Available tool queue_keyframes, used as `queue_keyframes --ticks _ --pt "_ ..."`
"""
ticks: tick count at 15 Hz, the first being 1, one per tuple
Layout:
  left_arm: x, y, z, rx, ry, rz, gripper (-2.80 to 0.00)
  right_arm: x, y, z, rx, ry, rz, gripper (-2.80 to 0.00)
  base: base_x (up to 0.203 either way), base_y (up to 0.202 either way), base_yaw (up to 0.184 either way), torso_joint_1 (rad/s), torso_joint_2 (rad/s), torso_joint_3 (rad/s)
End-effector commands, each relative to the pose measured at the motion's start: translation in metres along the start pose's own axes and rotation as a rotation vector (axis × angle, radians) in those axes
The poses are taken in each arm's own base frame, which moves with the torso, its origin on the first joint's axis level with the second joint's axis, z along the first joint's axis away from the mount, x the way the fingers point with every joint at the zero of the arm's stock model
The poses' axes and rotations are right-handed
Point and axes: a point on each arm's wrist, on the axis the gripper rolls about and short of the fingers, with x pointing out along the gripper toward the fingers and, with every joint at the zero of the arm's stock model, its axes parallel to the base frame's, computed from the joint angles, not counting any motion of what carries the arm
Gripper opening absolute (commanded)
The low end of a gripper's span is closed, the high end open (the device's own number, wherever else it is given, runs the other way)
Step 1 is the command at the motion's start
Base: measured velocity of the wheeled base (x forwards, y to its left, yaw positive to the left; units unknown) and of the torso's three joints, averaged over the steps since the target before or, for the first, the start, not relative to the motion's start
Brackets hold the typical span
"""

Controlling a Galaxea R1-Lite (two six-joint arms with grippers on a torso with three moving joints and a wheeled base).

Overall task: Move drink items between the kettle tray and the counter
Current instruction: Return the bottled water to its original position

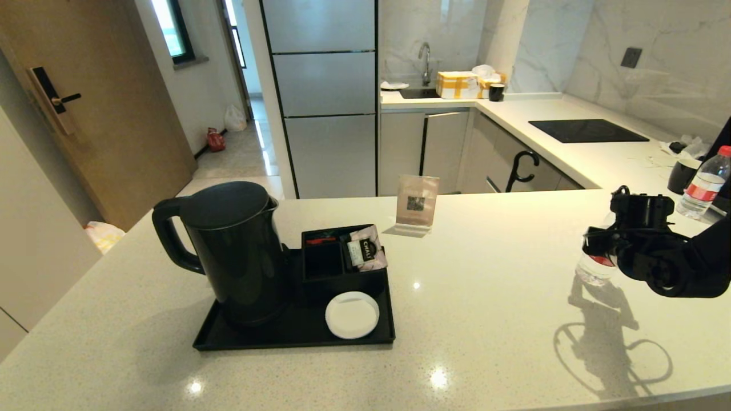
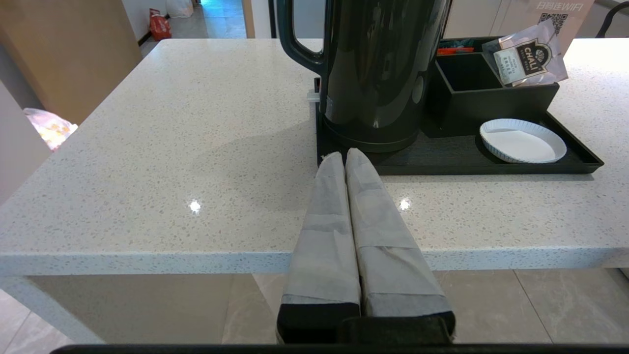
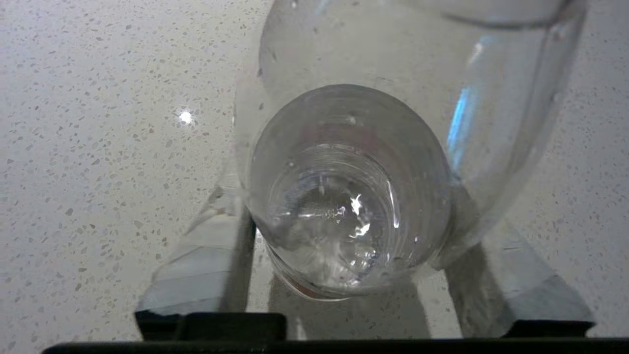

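Note:
My right gripper (image 1: 598, 251) hangs over the right part of the counter (image 1: 485, 331), shut on a clear water bottle (image 1: 594, 273) with a red label, standing on the stone. In the right wrist view the bottle's round base (image 3: 344, 206) fills the space between my fingers (image 3: 196, 255). The pale pink tea sachet (image 1: 366, 249) leans in the small black compartment box on the kettle tray (image 1: 297, 337). My left gripper (image 2: 344, 156) is shut on nothing at the counter's front edge, with its tips by the kettle tray's (image 2: 442, 166) corner.
A black kettle (image 1: 234, 251) and a white round dish (image 1: 352, 314) stand on the tray. A QR-code card (image 1: 417, 206) stands behind it. A second red-capped bottle (image 1: 707, 184) and a black cup (image 1: 683, 174) are at the far right, near the hob (image 1: 588, 130).

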Motion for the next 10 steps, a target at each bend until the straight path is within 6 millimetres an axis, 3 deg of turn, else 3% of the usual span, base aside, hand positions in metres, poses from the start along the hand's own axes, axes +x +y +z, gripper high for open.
queue_keyframes --ticks 1,5,7,10 --pt "0.0 0.0 0.0 -0.001 0.001 0.001 -2.8 -0.001 0.0 0.003 0.006 -0.012 0.0 -2.8 0.0 0.0 0.0 0.0 0.0 0.0" --pt "0.0 0.0 0.0 0.0 -0.001 0.001 -2.8 -0.019 0.008 0.016 0.002 -0.025 0.022 -2.8 0.0 0.0 0.0 0.0 0.0 0.0" --pt "0.0 0.0 0.0 -0.001 0.001 0.001 -2.8 -0.056 0.026 0.035 -0.007 -0.061 0.104 -2.8 0.0 0.0 0.0 0.0 0.0 0.0" --pt "0.0 0.0 0.0 -0.001 0.001 0.001 -2.8 -0.123 0.078 0.036 -0.082 -0.076 0.282 -2.8 0.0 0.0 0.0 0.0 0.0 0.0"
